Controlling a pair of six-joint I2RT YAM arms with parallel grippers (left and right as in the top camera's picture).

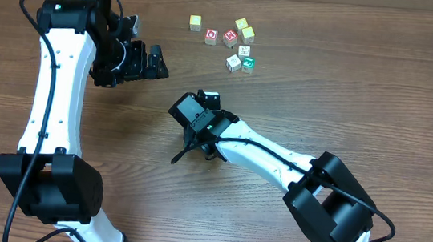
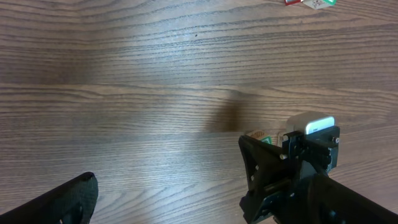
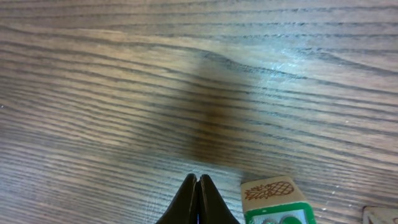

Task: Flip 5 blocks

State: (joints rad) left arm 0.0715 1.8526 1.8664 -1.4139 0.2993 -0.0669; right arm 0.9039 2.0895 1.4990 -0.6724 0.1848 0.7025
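Several tiny blocks lie in a cluster at the table's far side, among them a white block (image 1: 234, 61) and a teal-green block (image 1: 247, 63). One more block (image 3: 274, 200), with a green-bordered top and a pineapple drawing on its side, lies on the table just right of my right gripper (image 3: 198, 179). That gripper is shut, holds nothing and points at the wood. In the overhead view the right gripper (image 1: 174, 160) is at the table's middle and its arm hides that block. My left gripper (image 1: 152, 62) hovers open and empty left of the cluster.
Yellow cubes (image 1: 195, 23) and red-faced cubes (image 1: 212, 37) sit in the same cluster. In the left wrist view the right arm's wrist (image 2: 298, 180) fills the lower right, with the pineapple block (image 2: 260, 139) peeking beside it. Bare wood surrounds the left gripper.
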